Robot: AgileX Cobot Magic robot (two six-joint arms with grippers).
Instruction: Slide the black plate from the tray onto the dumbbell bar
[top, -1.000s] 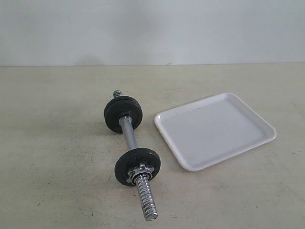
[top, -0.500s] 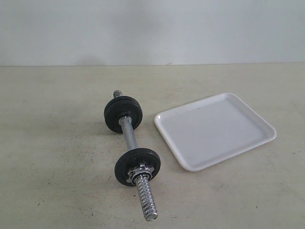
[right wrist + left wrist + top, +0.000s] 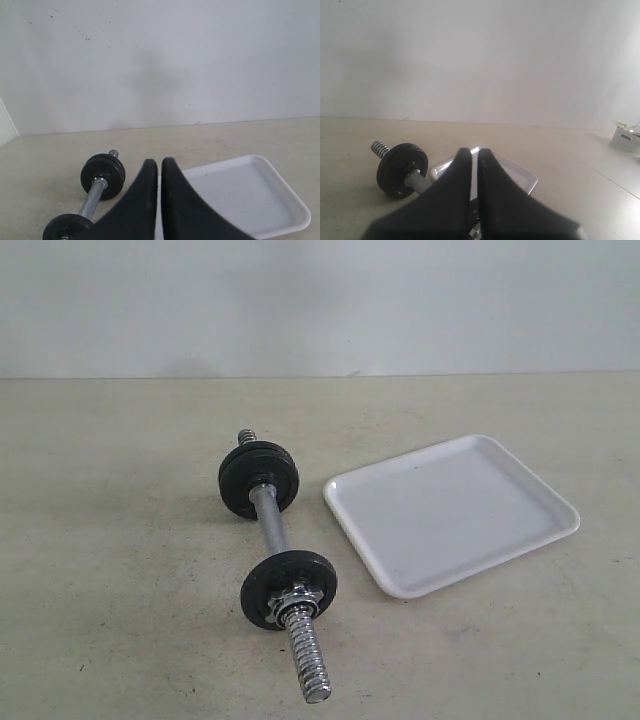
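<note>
Beside tray, dumbbell bar near-to-far

The beige table carries the dumbbell bar and, just beside it, the white tray

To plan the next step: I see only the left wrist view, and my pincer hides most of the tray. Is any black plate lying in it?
Observer: No. In the exterior view the tray holds no plate, and its whole white floor shows.
Operator: What is at the end of the rod that is hidden from me?
Observer: A black plate sits on that end of the dumbbell bar, with a chrome nut outside it.
Operator: And the other arm, open or shut?
Observer: The right pincer is shut and holds nothing.
</note>
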